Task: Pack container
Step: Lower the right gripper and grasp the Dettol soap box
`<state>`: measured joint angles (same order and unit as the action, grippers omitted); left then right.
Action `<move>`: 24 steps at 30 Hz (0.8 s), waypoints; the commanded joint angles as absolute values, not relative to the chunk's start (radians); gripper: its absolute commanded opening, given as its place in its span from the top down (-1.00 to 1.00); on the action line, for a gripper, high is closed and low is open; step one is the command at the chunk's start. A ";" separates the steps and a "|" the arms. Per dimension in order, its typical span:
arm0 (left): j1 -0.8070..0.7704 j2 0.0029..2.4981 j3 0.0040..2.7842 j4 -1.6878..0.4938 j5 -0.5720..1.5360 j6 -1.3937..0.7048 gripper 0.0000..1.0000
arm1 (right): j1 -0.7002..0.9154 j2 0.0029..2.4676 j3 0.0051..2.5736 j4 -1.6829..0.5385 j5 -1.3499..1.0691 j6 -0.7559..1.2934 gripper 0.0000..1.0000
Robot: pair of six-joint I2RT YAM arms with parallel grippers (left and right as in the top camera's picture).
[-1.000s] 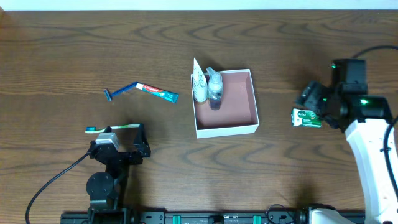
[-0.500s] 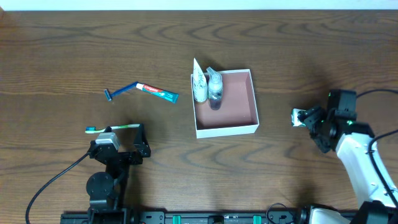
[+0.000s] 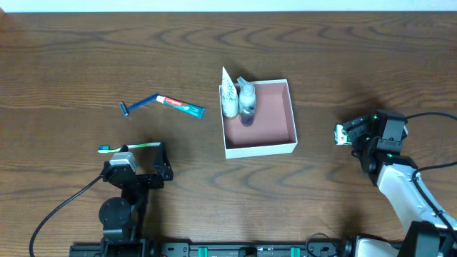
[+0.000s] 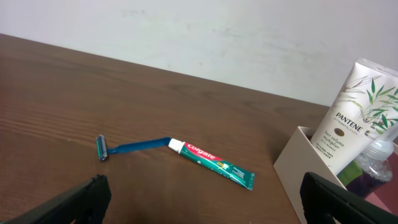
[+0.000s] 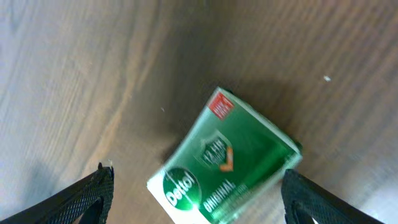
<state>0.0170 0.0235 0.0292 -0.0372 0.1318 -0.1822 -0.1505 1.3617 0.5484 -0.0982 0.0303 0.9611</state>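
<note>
The container (image 3: 291, 114), a square white-walled box with a pink inside, sits mid-table and holds a white Pantene tube (image 3: 228, 96) and a clear bottle (image 3: 247, 106). My right gripper (image 3: 355, 135) is open and straddles the green Dettol soap carton (image 3: 343, 133) lying on the table to the container's right. In the right wrist view the carton (image 5: 227, 162) lies between the spread fingers (image 5: 202, 208). My left gripper (image 3: 164, 163) is open and empty at the front left. The left wrist view shows its fingers (image 4: 208, 208), the container wall (image 4: 297, 169) and the tube (image 4: 351, 118).
A toothpaste tube (image 3: 181, 106) and a blue razor (image 3: 139, 106) lie left of the container; they also show in the left wrist view as the toothpaste (image 4: 211, 163) and razor (image 4: 124, 148). A blue-headed toothbrush (image 3: 128, 146) lies just behind the left gripper.
My right arm has swung down and toward the front, bringing its open gripper over the soap carton, which it now partly hides. The left arm has not moved.
</note>
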 commanded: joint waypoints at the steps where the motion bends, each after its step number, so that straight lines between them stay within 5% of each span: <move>1: 0.021 0.024 0.004 -0.058 0.146 -0.169 -0.96 | -0.156 1.405 0.541 -0.076 0.055 0.978 -0.68; 14: 0.021 0.024 0.004 -0.058 0.146 -0.169 -0.96 | -0.156 1.517 0.541 -0.033 0.037 0.996 -0.64; 19: 0.021 0.024 0.004 -0.058 0.146 -0.169 -0.96 | -0.156 1.541 0.541 -0.011 0.035 0.950 0.02; 24: 0.021 0.024 0.004 -0.057 0.146 -0.169 -0.96 | -0.156 1.545 0.541 -0.047 0.027 0.907 0.11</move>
